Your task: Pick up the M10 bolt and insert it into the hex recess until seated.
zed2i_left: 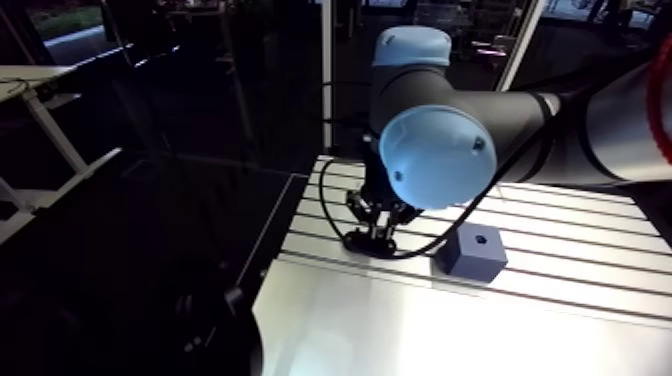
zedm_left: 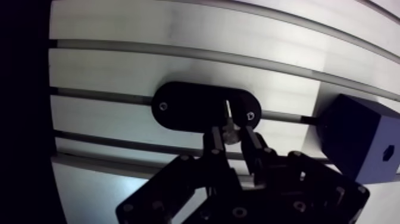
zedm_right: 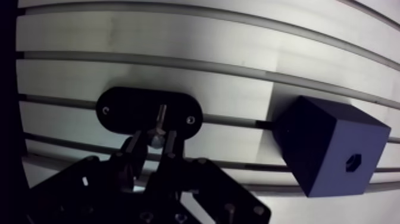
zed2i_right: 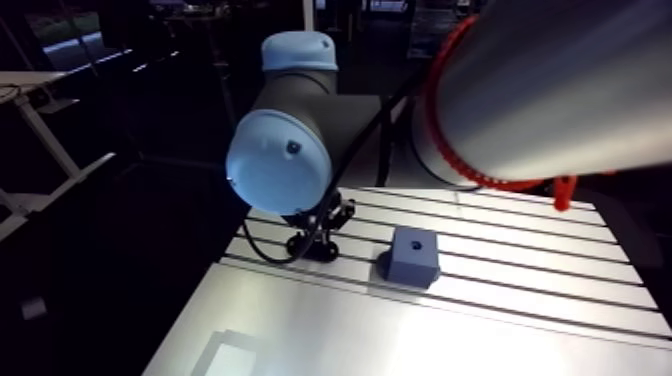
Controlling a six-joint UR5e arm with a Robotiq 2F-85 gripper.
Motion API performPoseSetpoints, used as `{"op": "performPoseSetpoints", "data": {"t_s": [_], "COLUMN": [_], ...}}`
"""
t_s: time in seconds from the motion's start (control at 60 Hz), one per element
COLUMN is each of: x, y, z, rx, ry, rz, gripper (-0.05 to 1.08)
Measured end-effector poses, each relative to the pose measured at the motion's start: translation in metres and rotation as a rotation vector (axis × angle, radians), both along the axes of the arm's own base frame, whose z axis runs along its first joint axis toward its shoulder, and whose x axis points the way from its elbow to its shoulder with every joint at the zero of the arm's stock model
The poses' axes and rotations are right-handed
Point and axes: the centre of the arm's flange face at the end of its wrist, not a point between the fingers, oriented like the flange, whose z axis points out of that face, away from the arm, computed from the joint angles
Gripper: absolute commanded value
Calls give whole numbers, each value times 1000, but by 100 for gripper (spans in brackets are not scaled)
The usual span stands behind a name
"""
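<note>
In the wrist view, a small metal M10 bolt stands in a black oval holder on the slotted table. My gripper is down at the holder, its two fingers open on either side of the bolt's head, so it is not yet shut on it. Beside the gripper sits a dark blue cube with a hex recess in the face turned towards the camera. In the arm view the gripper is low over the holder, and the cube stands close by on the table.
The slotted aluminium table runs in grooved strips under the holder and the cube. Its edge lies to the left of the holder, with a dark drop past it. A smooth bright plate covers the near part of the table.
</note>
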Motion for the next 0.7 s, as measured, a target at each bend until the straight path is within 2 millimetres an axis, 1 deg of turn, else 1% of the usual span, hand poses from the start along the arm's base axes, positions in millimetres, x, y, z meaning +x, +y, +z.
{"op": "performPoseSetpoints", "data": {"t_s": [0.3, 0.433, 0.567, 0.7], "x": [0, 0, -2, -6], "y": [0, 0, -1, -1], "z": [0, 1, 7, 19], "rx": [0, -1, -4, -9], "ry": [1, 3, 15, 39], "rz": [-1, -1, 1, 1], "gripper": [77, 83, 87, 89]}}
